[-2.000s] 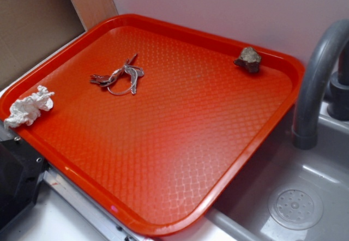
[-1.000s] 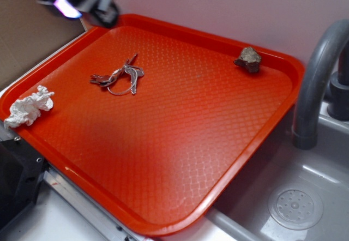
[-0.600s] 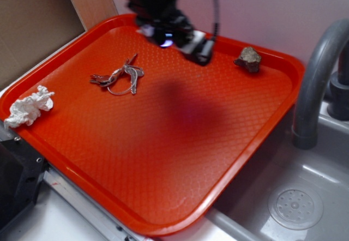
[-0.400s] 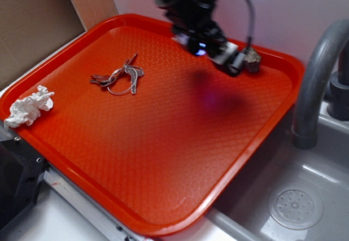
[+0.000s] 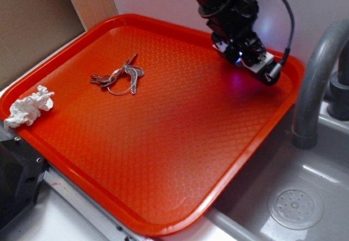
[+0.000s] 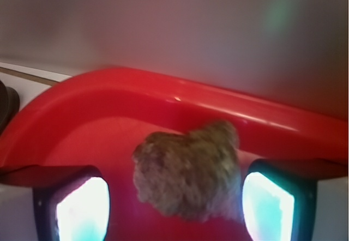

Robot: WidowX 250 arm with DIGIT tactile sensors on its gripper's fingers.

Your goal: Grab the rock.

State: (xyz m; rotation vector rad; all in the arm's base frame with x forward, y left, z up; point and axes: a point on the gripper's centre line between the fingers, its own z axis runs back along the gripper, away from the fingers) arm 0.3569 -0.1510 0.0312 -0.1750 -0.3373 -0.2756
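The rock [image 6: 188, 170], a lumpy brown-tan stone, lies on the red tray [image 6: 109, 137] close to its far rim. In the wrist view it sits between my gripper's [image 6: 175, 208] two lit fingers, almost against the right finger [image 6: 270, 208], with a gap to the left finger [image 6: 82, 211]. The gripper is open. In the exterior view the gripper [image 5: 253, 64] hangs low over the tray's [image 5: 163, 143] far right corner and hides the rock.
A bunch of silver keys [image 5: 119, 76] lies on the tray's left half. A crumpled white tissue [image 5: 28, 107] rests on its left rim. A grey faucet [image 5: 316, 77] and a sink with a drain [image 5: 295, 205] stand to the right. A wall runs just behind the tray.
The arm came in from the upper left and swept right across the tray. It now sits over the rock, which has not moved.
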